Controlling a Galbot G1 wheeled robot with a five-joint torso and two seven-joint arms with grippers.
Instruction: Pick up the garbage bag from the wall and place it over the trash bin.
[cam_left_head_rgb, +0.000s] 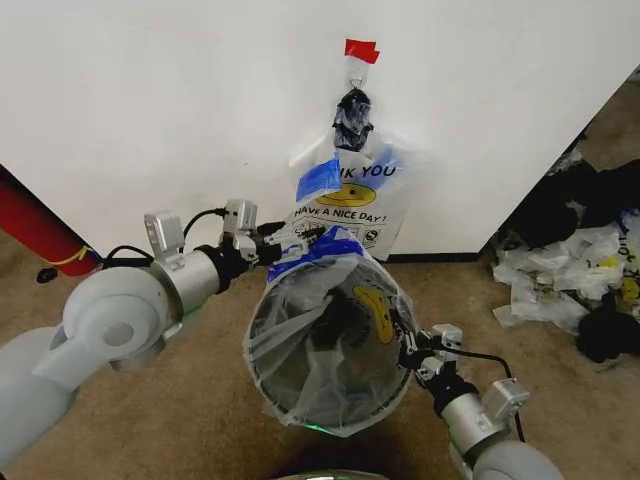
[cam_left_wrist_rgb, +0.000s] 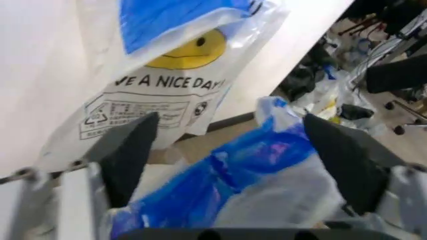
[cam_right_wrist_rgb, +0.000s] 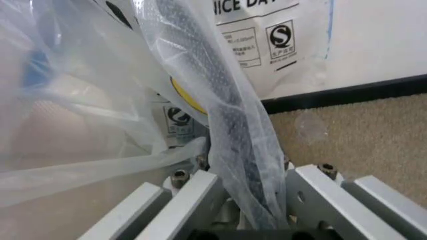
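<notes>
The garbage bag (cam_left_head_rgb: 330, 340), thin and translucent with a yellow smiley and blue tape, is stretched over the mouth of the round dark trash bin (cam_left_head_rgb: 262, 385) below the white wall (cam_left_head_rgb: 150, 120). My left gripper (cam_left_head_rgb: 272, 247) is at the bin's far-left rim. In the left wrist view its black pads (cam_left_wrist_rgb: 133, 150) stand wide apart, with the blue-taped bag edge (cam_left_wrist_rgb: 220, 180) lying between them. My right gripper (cam_left_head_rgb: 410, 350) is at the bin's right rim. In the right wrist view its grey fingers (cam_right_wrist_rgb: 200, 195) are closed on a bunched strip of the bag (cam_right_wrist_rgb: 227, 120).
Another smiley-printed bag (cam_left_head_rgb: 350, 200) hangs on the wall under a black knotted wad (cam_left_head_rgb: 352, 118) and red tape. A red cylinder (cam_left_head_rgb: 35, 230) leans at the left. A heap of white and black bags (cam_left_head_rgb: 570, 280) lies on the carpet at the right.
</notes>
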